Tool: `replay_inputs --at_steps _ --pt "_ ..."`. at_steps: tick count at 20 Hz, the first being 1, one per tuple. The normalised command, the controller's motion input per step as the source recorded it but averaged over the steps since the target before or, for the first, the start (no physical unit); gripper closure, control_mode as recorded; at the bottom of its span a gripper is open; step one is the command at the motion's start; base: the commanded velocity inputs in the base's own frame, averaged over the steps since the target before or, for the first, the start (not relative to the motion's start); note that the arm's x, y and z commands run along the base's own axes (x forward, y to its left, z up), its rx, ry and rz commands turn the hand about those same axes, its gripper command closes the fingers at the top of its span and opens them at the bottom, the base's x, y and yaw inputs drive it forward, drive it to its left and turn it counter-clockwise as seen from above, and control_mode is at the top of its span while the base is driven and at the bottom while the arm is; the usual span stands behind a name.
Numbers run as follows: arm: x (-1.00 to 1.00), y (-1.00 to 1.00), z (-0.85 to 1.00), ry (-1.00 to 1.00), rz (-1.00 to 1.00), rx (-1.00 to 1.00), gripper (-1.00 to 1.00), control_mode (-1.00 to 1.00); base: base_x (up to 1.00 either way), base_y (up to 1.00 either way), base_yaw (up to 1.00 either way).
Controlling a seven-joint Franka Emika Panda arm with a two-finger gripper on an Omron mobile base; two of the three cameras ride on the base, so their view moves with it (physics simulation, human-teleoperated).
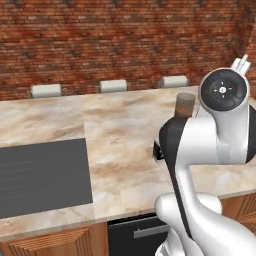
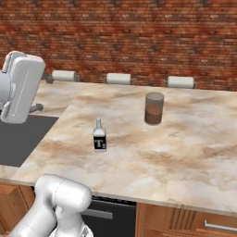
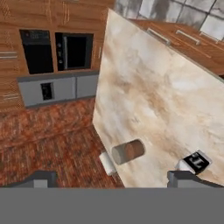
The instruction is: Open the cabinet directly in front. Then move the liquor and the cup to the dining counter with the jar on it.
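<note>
Two task things standing on the dining counter, seen in the right base view: the liquor upright just left of frame centre, the jar upright above and to the right of it, well apart. Pale neck and cap on the bottle, black label with a white mark facing the camera. Brown contents in the lower part of the jar, greyish top.

Beyond the far counter edge, three stools in a row along the upper middle of the frame, red brick wall behind. Dark cooktop set into the surface at the left edge. Along the bottom of the frame, wooden base cabinets and a dark appliance front.

In the left base view, the jar again at upper right, partly hidden behind the white arm; cooktop at lower left.

In the hand view, counter rolled on its side and running from top centre to lower right. Jar lying sideways in the picture at lower centre, bottle at lower right just above the right finger tip. Gripper with fingers spread wide at the bottom corners, nothing between them, clear of the bottle. Dark oven fronts in wooden cabinetry at upper left.
</note>
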Motion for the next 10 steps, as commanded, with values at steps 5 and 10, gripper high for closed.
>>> replay_inputs --at_steps 5,10 --pt "0.00 0.43 0.00 -0.23 0.05 0.23 -1.00 -1.00 0.00 0.00 0.00" --pt "0.00 0.42 0.04 -0.22 0.02 0.21 -1.00 -1.00 0.00 0.00 0.00"
